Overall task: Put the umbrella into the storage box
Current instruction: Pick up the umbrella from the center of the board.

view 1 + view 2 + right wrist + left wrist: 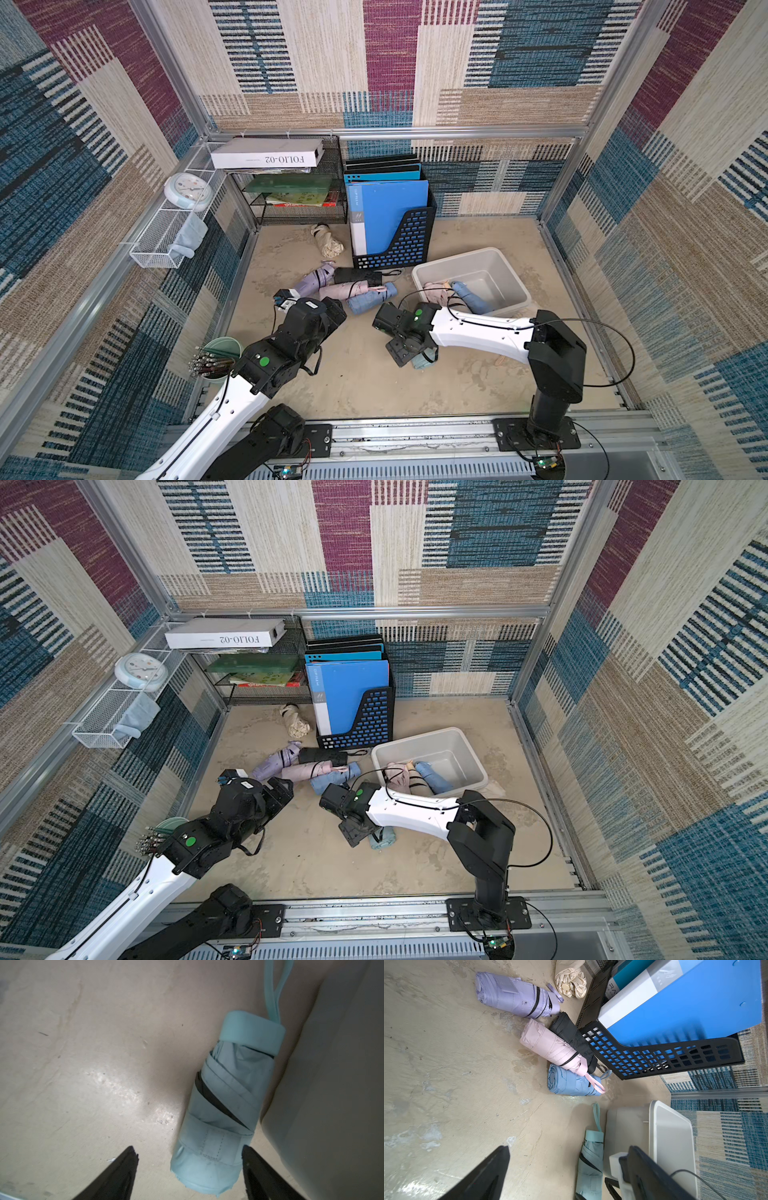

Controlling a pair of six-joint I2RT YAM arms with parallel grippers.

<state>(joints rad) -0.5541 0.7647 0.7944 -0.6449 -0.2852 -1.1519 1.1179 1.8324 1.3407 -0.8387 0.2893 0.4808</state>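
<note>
A mint folded umbrella lies on the floor against the outer wall of the light grey storage box. It also shows in both top views, under my right wrist. My right gripper is open and low over it, with the umbrella's end away from the cap between the fingers. One finger is close to the fabric and the other stands well off. The storage box holds a pink umbrella and a blue umbrella. My left gripper hangs open and empty above bare floor.
A pile lies left of the box: lavender, black, pink and blue umbrellas. A cream umbrella lies by the black file holder. A green cup of pens stands near the left arm.
</note>
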